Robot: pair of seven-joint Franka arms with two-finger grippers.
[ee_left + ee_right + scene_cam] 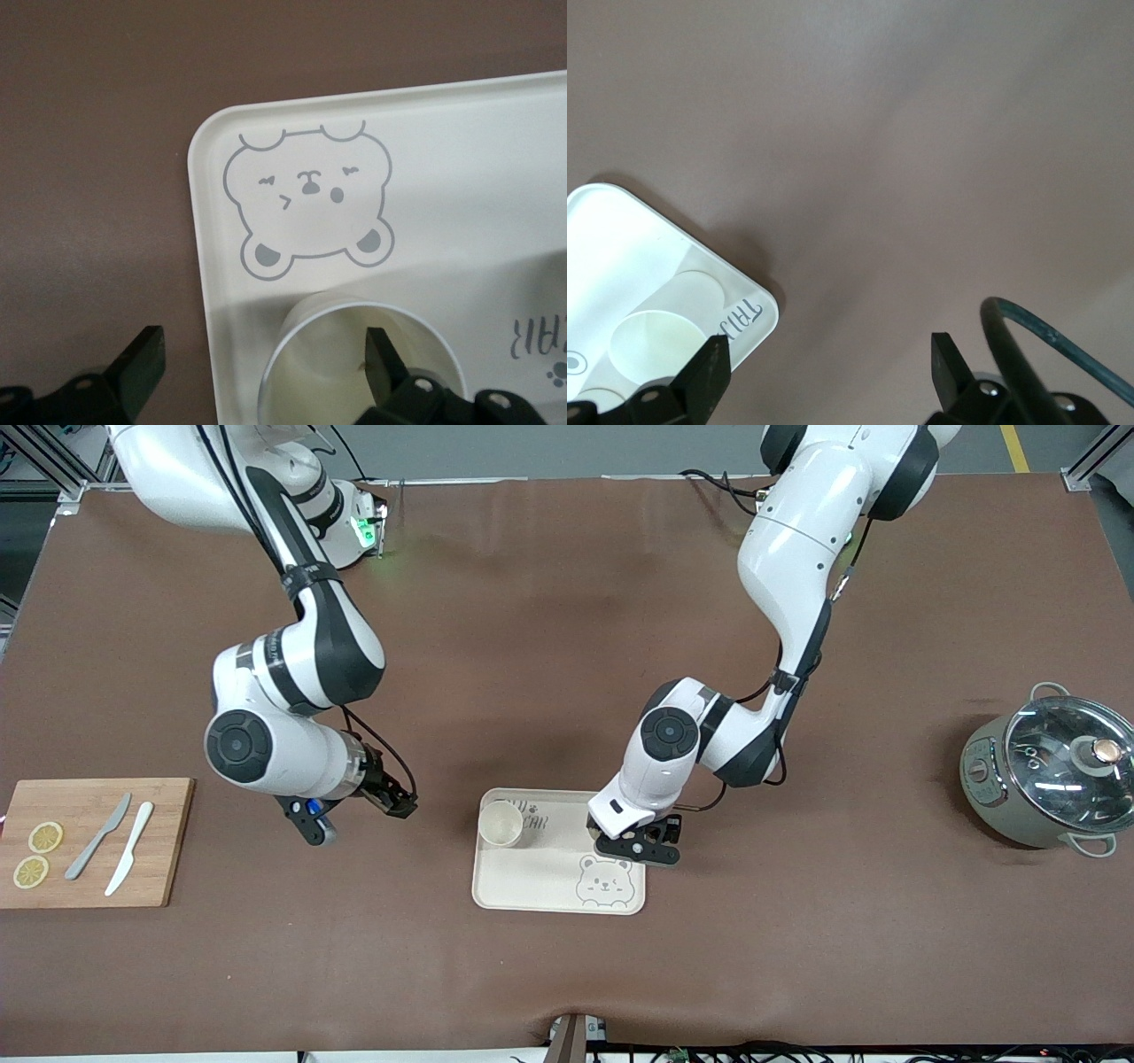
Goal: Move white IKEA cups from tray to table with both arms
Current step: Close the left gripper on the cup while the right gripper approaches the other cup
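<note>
A cream bear-print tray (540, 877) lies mid-table. One white cup (500, 824) stands upright on its corner that lies toward the right arm's end and farther from the front camera. It also shows in the right wrist view (651, 345). My left gripper (640, 847) is low over the tray's edge toward the left arm's end and hides the second cup in the front view. In the left wrist view that cup (328, 354) stands on the tray (443, 159). My left gripper (261, 363) is open, with one finger (383, 359) inside the cup and the other outside. My right gripper (399, 802) is open and empty over bare table beside the tray.
A wooden cutting board (89, 841) with two lemon slices, a grey knife and a white knife lies at the right arm's end. A grey pot with a glass lid (1050, 775) stands at the left arm's end.
</note>
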